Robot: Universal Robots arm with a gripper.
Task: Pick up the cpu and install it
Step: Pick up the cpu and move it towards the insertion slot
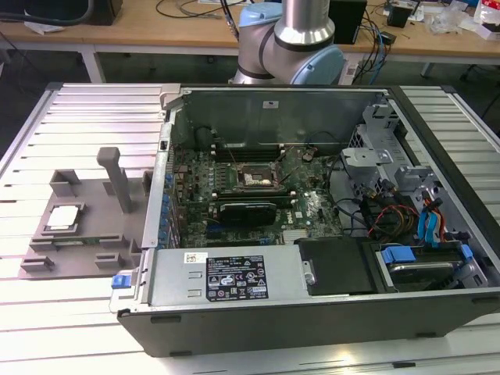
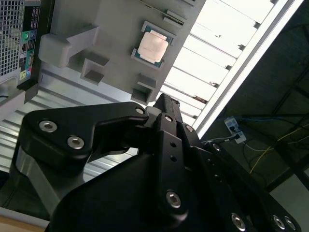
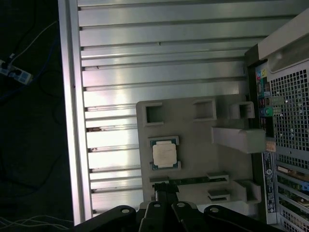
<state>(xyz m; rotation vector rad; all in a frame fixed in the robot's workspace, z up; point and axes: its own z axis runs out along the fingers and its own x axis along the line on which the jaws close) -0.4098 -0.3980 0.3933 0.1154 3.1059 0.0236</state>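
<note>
We find the gripper drawn in narrow in both wrist views, its black fingertips close together with nothing gripped between them. It touches no part.

Just beyond those fingertips, and clear of them, lies the cpu. It lies flat with its silver-grey top up, seated in a shallow square recess of a grey fixture block. Bare fixture surface shows between the chip and the gripper in both wrist views, so the two are near but apart. A long thin strip lies on the fixture between the chip and the fingertips.

In the exterior view the cpu sits on the same fixture block, off the exterior view's left of the open computer case and outside it. An upright post rises from the fixture between the chip and the case wall. The fixture rests on a ribbed metal table.

Inside the case we note the black-framed socket on the motherboard, well apart from the chip, with a long black expansion card just in front of it.

Behind the case stands the arm's base joint, and beyond it a wooden workbench.
</note>
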